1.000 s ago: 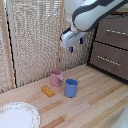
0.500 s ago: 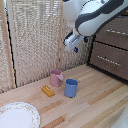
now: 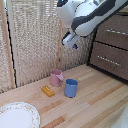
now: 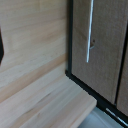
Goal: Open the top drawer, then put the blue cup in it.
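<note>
The blue cup (image 3: pixel 71 88) stands upright on the wooden table, close beside a pink mug (image 3: pixel 56 77). On the exterior view's right is the dark brown dresser, its top drawer (image 3: pixel 116 26) closed, with a silver bar handle (image 3: pixel 118 32). My gripper (image 3: pixel 70 40) hangs in the air well above the two mugs, left of the dresser, touching nothing. The fingers are open. The wrist view shows a closed drawer front with a silver bar handle (image 4: pixel 90 30); which drawer it is I cannot tell.
A second closed drawer (image 3: pixel 107 60) sits below the top one. An orange block (image 3: pixel 48 91) lies left of the blue cup. A white plate (image 3: pixel 17 116) rests at the table's near left corner. A bamboo screen (image 3: pixel 35 40) backs the table.
The arm has shifted a little toward the dresser side and its upper links have changed pose. The cups, block and plate have not moved.
</note>
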